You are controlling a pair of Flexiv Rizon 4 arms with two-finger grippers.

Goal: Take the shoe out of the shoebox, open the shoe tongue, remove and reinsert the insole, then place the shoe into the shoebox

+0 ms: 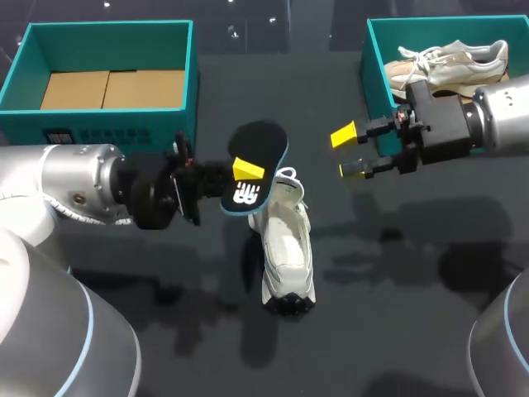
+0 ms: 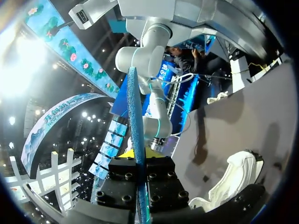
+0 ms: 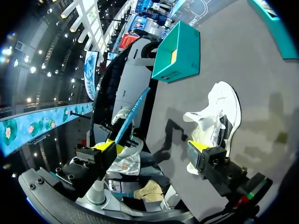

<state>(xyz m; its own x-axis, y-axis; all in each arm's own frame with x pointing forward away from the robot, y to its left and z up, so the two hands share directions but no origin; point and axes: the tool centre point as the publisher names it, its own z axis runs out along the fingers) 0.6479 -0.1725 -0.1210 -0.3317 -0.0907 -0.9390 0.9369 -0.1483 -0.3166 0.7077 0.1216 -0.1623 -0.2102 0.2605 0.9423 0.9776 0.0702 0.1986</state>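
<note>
left gripper (image 1: 242, 180) pinches the insole (image 1: 260, 142) just above the white shoe (image 1: 287, 248); right gripper (image 1: 350, 152) hangs spread nearby.

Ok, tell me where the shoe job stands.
Done: the white shoe lies out on the table, insole removed. In hand: the left gripper is shut on the insole near the shoe; the right gripper is open, empty. Left: reinsert the insole, box the shoe.

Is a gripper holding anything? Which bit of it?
Yes. The left gripper pinches the insole flat between its fingers, near the end with the white mark. The right gripper holds nothing.
</note>
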